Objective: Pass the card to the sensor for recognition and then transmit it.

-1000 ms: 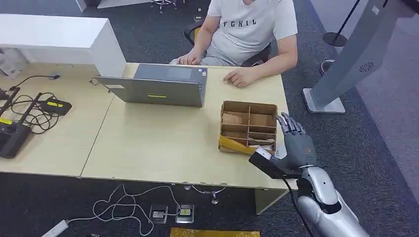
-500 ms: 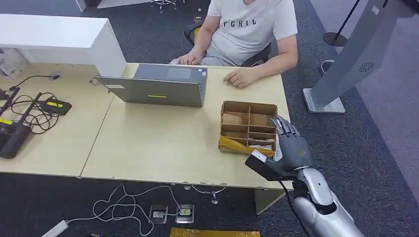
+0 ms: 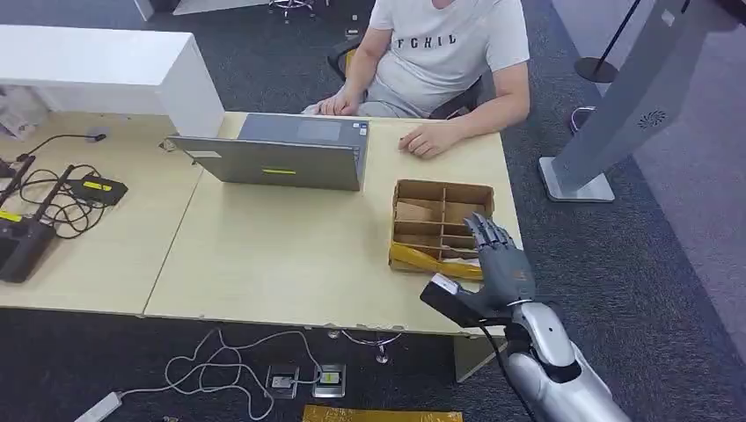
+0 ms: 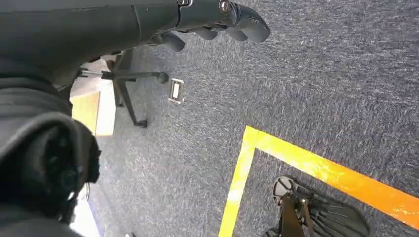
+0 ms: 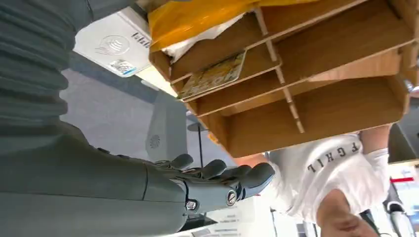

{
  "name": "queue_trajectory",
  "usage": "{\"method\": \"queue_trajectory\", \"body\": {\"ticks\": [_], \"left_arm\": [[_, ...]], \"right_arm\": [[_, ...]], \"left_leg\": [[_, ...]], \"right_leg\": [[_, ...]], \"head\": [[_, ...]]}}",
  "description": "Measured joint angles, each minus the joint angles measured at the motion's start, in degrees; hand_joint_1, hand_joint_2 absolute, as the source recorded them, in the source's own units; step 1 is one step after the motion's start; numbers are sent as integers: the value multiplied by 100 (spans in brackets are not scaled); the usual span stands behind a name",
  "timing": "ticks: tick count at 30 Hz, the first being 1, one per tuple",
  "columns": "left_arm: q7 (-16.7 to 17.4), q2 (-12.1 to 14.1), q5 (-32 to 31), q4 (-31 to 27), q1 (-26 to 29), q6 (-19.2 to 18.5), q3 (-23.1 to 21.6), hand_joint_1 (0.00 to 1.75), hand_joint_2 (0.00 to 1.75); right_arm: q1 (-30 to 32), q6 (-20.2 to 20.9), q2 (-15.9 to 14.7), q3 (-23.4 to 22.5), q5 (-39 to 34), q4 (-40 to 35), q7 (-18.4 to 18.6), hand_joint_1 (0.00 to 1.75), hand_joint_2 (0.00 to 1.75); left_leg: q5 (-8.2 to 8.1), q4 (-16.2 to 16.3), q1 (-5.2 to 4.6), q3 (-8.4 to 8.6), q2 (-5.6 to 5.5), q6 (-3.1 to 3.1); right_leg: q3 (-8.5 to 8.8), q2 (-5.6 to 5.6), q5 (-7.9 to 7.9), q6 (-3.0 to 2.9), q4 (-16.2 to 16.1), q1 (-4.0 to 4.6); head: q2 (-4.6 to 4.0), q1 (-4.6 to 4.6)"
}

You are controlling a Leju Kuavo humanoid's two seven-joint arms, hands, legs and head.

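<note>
A brown cardboard divider box (image 3: pixel 442 195) stands on the right part of the table (image 3: pixel 281 255). A yellow bag (image 3: pixel 420 258) lies over its near row. In the right wrist view a yellowish printed card (image 5: pixel 215 76) lies in one compartment of the box (image 5: pixel 316 103), and a white sensor (image 5: pixel 116 42) with a contactless mark sits by the box's corner. My right hand (image 3: pixel 498 260) hovers at the box's near right corner, fingers spread and pointing away from me, holding nothing. My left hand (image 4: pixel 217 19) hangs over the carpet, empty, with its fingers loosely bent.
A person (image 3: pixel 449 44) sits across the table, one hand (image 3: pixel 429 139) resting beyond the box. A grey laptop (image 3: pixel 281 156) stands mid-table. Cables and black devices (image 3: pixel 48 207) lie at the left. A grey stand (image 3: pixel 616 114) rises from the floor on the right.
My right hand has slid left and a little nearer to me, from beside the box's right wall to its near right corner. The box and the person's hands have stayed put.
</note>
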Motion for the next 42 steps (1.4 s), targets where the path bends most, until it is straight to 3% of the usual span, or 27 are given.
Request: {"method": "queue_trajectory", "body": {"ticks": [13,21,33,42], "left_arm": [[-13,20,11,0,1,-35,-9,0,0],[-13,52,-9,0,3,-136,-35,0,0],[-13,85,-17,0,4,-166,-81,0,0],[-72,120,-52,0,5,-284,-151,0,0]], "right_arm": [[-276,201,44,142,243,188,-99,0,175],[-587,1313,-80,131,671,125,-249,0,175],[-678,1499,-288,96,733,-111,-213,0,175],[-708,2315,-684,-89,672,-749,41,0,175]], "left_leg": [[1,0,0,1,0,-1],[4,1,0,5,1,-4],[5,1,0,6,1,-5],[5,2,-1,6,1,-5]], "right_leg": [[0,-1,0,0,0,0],[2,0,1,0,0,0],[1,4,1,0,0,0],[1,4,3,0,-1,-1]], "head": [[2,2],[0,4],[0,0],[0,4]]}}
